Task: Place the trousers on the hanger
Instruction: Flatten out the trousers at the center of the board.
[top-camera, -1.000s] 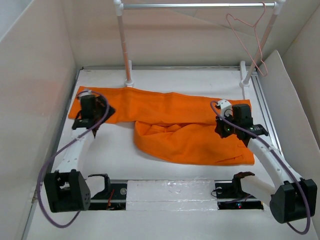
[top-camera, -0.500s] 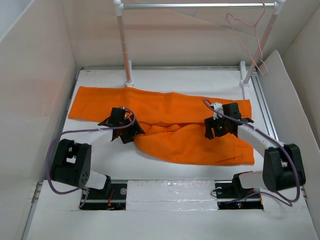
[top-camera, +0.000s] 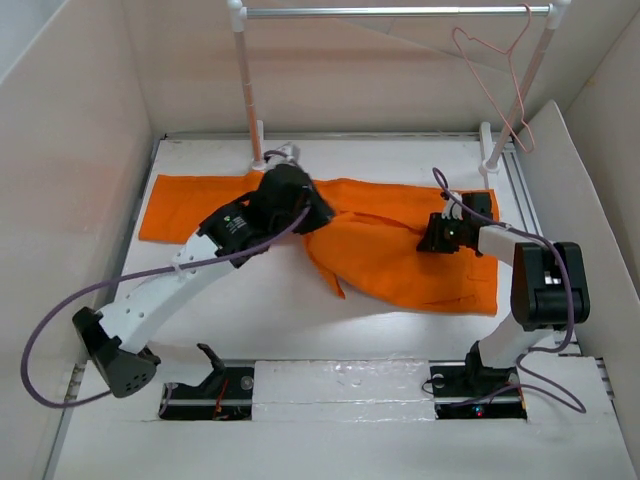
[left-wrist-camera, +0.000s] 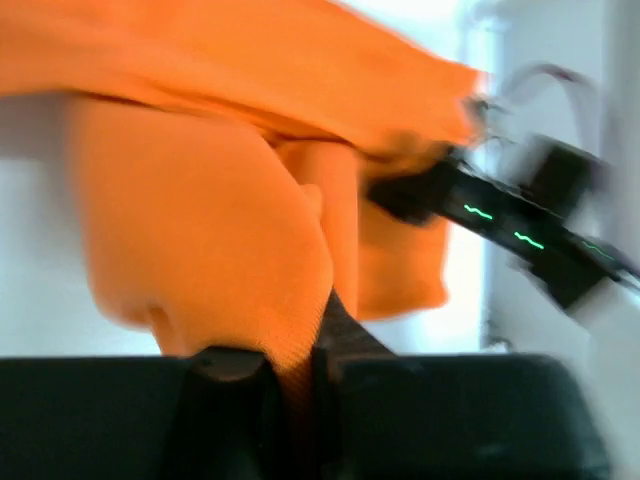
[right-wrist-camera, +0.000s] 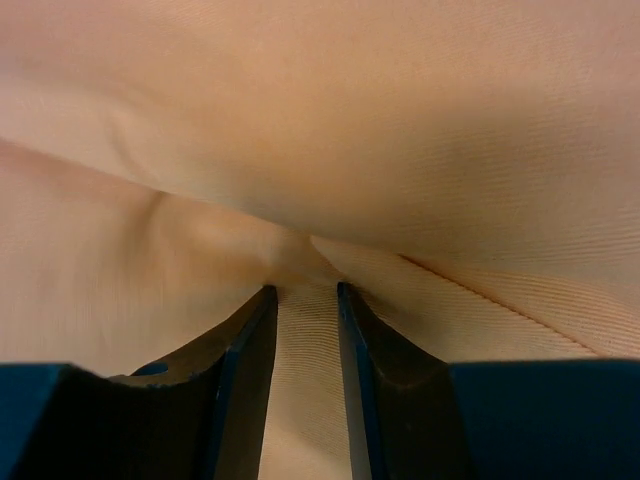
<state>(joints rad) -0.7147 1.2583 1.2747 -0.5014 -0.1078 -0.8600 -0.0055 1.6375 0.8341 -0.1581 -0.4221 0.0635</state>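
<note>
White tabletop (top-camera: 230, 310), beige walls (top-camera: 70, 150) around. Orange trousers (top-camera: 400, 255) lie rumpled beneath silver rail (top-camera: 390, 11); pink wire hanger (top-camera: 512, 85) hooked on it. Clamped on trouser cloth: left gripper (left-wrist-camera: 290, 375).

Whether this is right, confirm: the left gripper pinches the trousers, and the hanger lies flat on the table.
Not quite. The hanger hangs from the rail at the far right, above the table, not flat on it; the top view shows this. The rest holds: the left gripper pinches the trousers, as the wrist views show.
</note>
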